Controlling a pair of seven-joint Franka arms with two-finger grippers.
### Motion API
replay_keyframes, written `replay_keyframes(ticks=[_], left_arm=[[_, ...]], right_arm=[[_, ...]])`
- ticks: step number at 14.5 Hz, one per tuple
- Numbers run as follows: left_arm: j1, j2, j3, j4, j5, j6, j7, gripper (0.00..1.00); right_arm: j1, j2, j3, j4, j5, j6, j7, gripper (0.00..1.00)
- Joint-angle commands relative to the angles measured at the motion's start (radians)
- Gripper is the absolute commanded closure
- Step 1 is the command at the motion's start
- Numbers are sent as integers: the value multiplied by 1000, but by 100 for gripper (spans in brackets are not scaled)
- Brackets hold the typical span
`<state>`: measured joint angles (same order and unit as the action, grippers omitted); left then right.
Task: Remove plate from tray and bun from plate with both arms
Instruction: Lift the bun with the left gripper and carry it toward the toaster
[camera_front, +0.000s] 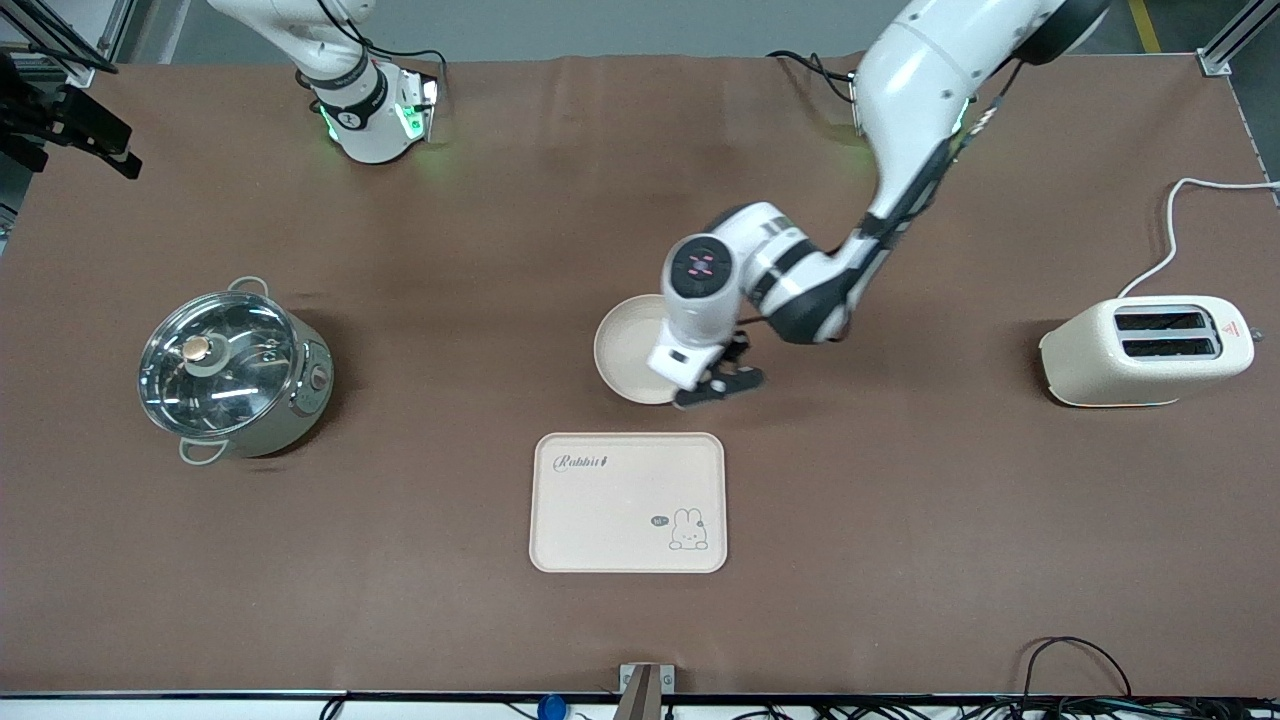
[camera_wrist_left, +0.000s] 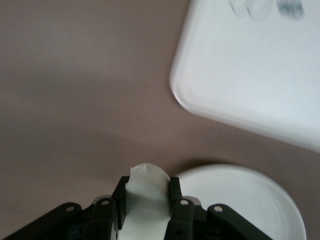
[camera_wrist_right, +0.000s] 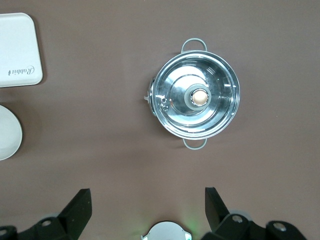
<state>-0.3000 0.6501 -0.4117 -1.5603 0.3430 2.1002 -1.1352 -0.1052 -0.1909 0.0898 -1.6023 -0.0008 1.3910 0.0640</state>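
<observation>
Left tool (camera_front: 715, 380) low at mid-desk, fingers (camera_wrist_left: 175, 200) around the bun; the arm hides the plate's edge toward the left arm's end. Plate sits just farther from the front edge than the tray (camera_front: 628, 502). Right tool (camera_wrist_right: 147, 210) spread wide, gripping nothing, high over the lidded pot (camera_front: 232, 368); its arm waits. Toaster (camera_front: 1145, 350) near the left arm's end.

left gripper (camera_wrist_left: 146, 200) around bun (camera_wrist_left: 250, 200), tray (camera_wrist_left: 250, 75) near
</observation>
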Motion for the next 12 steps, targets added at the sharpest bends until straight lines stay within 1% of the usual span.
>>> replay_keyframes(ticks=[1,2,5,7,10,12], left_arm=[[131,-30,-5,-43,-15,-14,67,63],[175,-23,-5,-50,-10,-14,101,62],[266,3,-4,-52,-4,-14,146,61],[315,38,-1,-53,-2,-6,152,59],[366,72,2,-52,-2,4,152,58],[375,80,7,-53,-4,4,152,56]], right_arm=[[16,-7,-2,-16,-21,17,5,0],[24,-9,-2,-16,-19,17,5,0],[35,-10,-2,-16,-19,8,7,0],[35,-13,-2,-16,-19,-9,7,0],[29,-18,-8,-14,-10,-35,7,0],[27,-18,-13,-11,-8,-33,5,0]])
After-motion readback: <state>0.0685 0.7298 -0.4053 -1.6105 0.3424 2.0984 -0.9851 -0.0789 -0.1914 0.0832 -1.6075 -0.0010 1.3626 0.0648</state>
